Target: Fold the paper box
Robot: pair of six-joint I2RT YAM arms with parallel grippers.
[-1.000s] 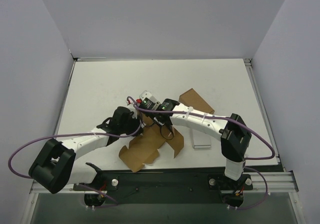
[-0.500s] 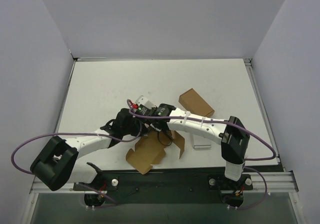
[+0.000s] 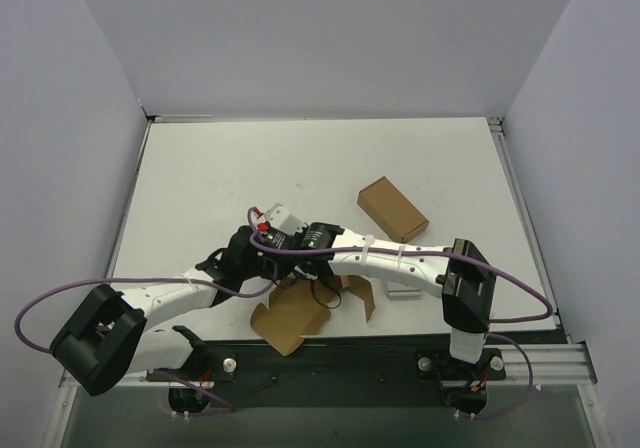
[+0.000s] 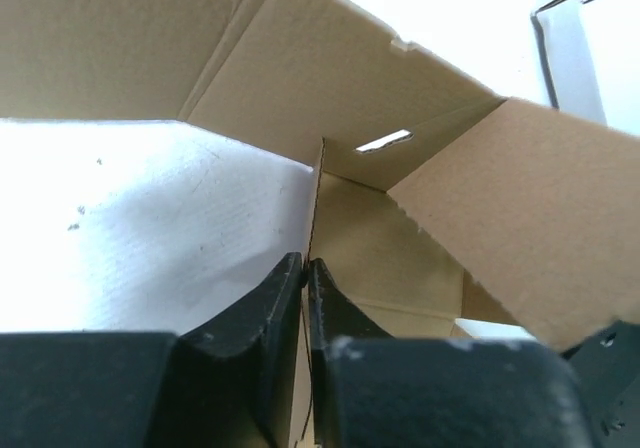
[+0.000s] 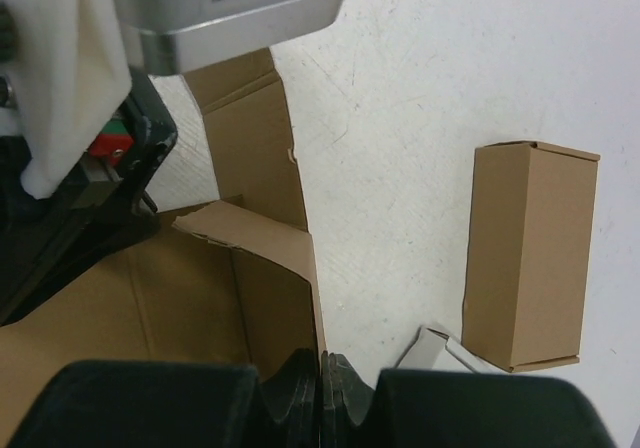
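Observation:
The paper box (image 3: 290,318) is a brown many-flapped sheet, partly bent up, near the table's front edge between the two arms. In the left wrist view its panels (image 4: 350,78) rise ahead, and my left gripper (image 4: 306,264) is shut on a thin upright edge of it. In the right wrist view my right gripper (image 5: 322,360) is shut on the edge of another standing panel of the paper box (image 5: 245,148). From above, both grippers meet over the sheet, left gripper (image 3: 280,276) and right gripper (image 3: 322,293); their fingertips are mostly hidden by the wrists.
A longer oblong brown carton (image 3: 392,209) lies right of centre, also seen as the carton (image 5: 528,253) in the right wrist view. A small white-grey slab (image 3: 400,291) lies just right of the sheet. Purple cables loop beside both arms. White walls enclose the table.
Both arms have moved only a little, the right one toward the near edge, and the sheet is in about the same place. The sheet now looks more bent up.

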